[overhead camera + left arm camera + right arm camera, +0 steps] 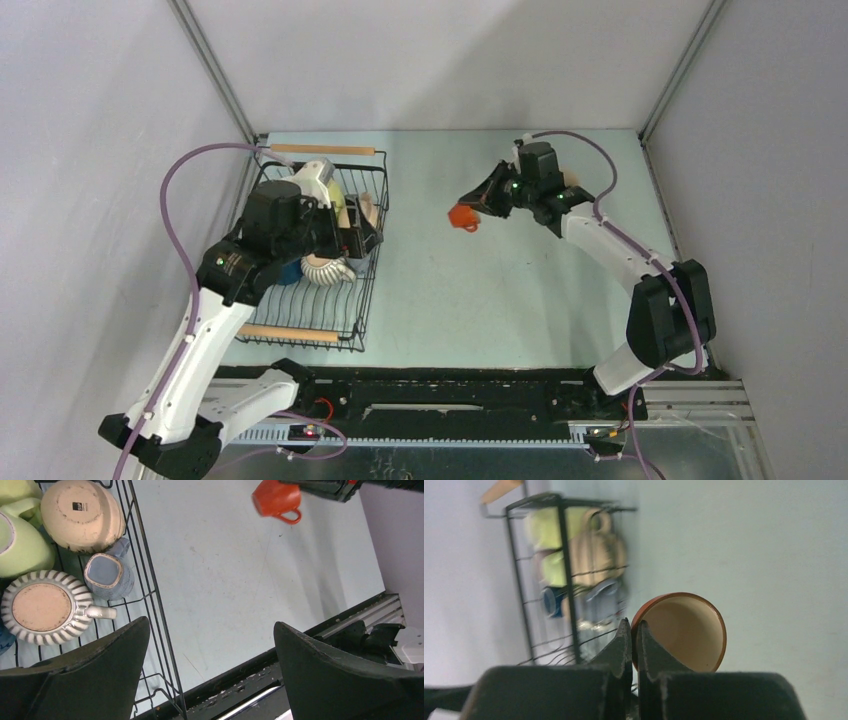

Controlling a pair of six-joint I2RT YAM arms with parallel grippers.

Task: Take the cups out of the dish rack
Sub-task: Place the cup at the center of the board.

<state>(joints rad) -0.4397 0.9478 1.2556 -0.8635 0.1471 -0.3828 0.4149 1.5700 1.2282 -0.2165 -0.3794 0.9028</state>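
Black wire forms the large rectangular dish rack [366, 290] with wooden rod handles at the table's [480, 300] left. From above, the left arm hangs over it and the right arm holds a small orange ceramic cup [463, 216] over the far middle.

From the left wrist, the left fingers [115, 650] stand wide above the rack's right wall. An upturned ribbed cream cup [42, 607] and a grey-blue cup [107, 575] lie just left of them, the ribbed handle pointing right, so the left arm is far nearer.

From the right wrist, the right fingers [621, 645] pinch the orange cup's rim.
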